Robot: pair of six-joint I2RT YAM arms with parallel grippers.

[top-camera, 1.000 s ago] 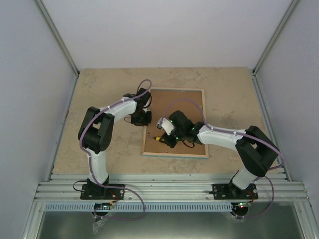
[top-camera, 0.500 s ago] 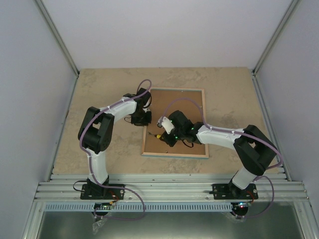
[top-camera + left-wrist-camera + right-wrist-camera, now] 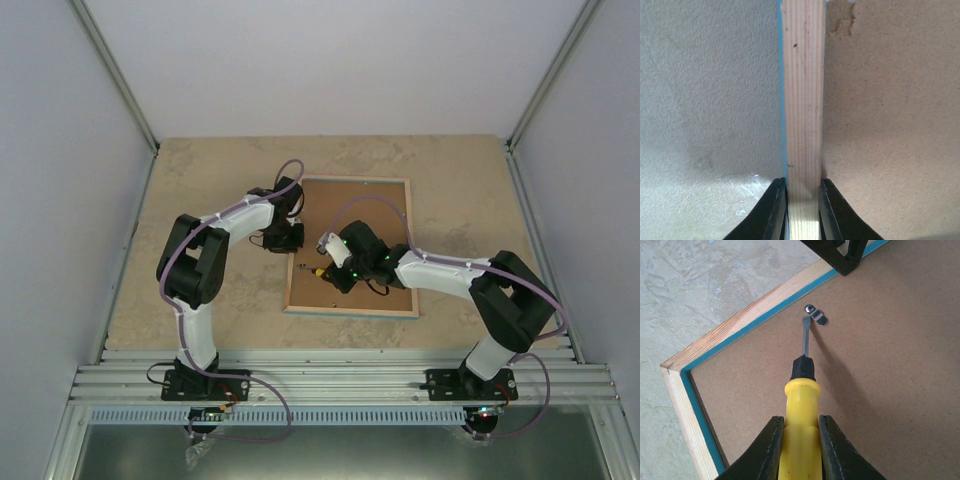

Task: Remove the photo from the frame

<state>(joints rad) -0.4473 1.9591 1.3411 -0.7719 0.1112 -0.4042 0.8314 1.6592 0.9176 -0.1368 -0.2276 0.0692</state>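
The frame [image 3: 375,205] lies face down on the table, brown fibreboard back up, with a light wood rim and turquoise edge. The photo is hidden under the back. My left gripper [image 3: 285,232] is shut on the frame's left wood rim [image 3: 802,100]; one finger sits on each side of it. My right gripper [image 3: 335,272] is shut on a yellow-handled screwdriver [image 3: 801,405]. Its metal tip touches a small metal turn clip [image 3: 817,316] on the fibreboard back [image 3: 880,370] near the frame's near-left corner [image 3: 670,367].
The beige stone-patterned table top [image 3: 200,180] surrounds the frame. Grey walls stand on three sides, and a metal rail [image 3: 340,375] runs along the near edge by the arm bases. The left gripper's black fingers [image 3: 840,255] show at the top of the right wrist view.
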